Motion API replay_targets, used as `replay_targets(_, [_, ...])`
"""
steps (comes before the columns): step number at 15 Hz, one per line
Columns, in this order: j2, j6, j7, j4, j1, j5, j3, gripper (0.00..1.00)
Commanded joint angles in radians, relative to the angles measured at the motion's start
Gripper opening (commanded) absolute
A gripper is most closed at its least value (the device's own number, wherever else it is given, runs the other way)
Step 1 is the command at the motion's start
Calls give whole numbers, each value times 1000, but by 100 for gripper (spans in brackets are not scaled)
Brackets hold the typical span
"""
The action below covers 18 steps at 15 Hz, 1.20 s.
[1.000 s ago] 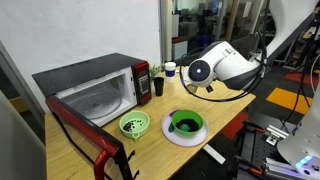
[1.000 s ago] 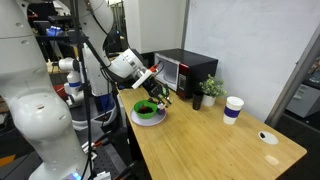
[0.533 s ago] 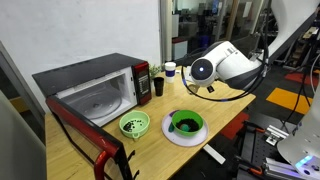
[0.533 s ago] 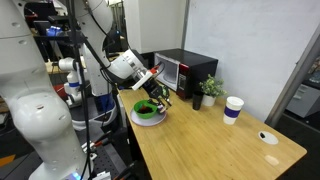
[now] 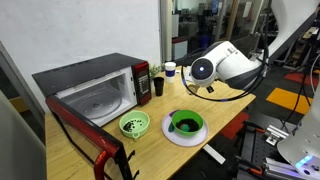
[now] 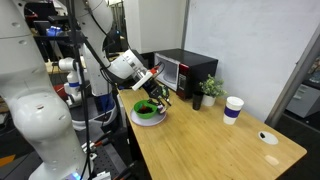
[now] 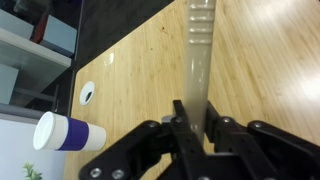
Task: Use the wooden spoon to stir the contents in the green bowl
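In the wrist view my gripper (image 7: 195,108) is shut on the wooden spoon (image 7: 198,55), a pale shaft running from the jaws to the top edge over the bamboo table. In an exterior view the gripper (image 6: 159,94) hangs just above and beside the green bowl (image 6: 146,109), which rests on a white plate (image 6: 135,118). The same green bowl (image 5: 185,123) sits near the table's front edge, below the arm. Its contents (image 5: 184,125) look dark; single pieces are too small to make out. The bowl is outside the wrist view.
A microwave (image 5: 92,92) with its door (image 5: 85,137) swung open stands at the back, with a paler lime-green bowl (image 5: 134,124) in front. A white and purple cup (image 7: 66,133), a small plant (image 6: 210,89) and a small round object (image 7: 88,95) stand farther along the table (image 6: 215,145).
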Motion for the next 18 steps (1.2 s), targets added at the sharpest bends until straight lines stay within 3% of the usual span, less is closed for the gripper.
replay_targets(1, [-57,178,-31,-36,-33,-4,-25,6])
replay_targets(6, [-101,541,-40,-75,-102,-3,-116,6])
replay_targets(10, [-135,815,-72,-116,-170,50,-241,6])
replay_targets(14, [-122,983,-131,-168,-171,253,-345,6])
replay_targets(16, [-117,1051,-190,-208,-198,425,-330,6])
replay_targets(18, [-110,1108,-253,-253,-99,607,-415,6])
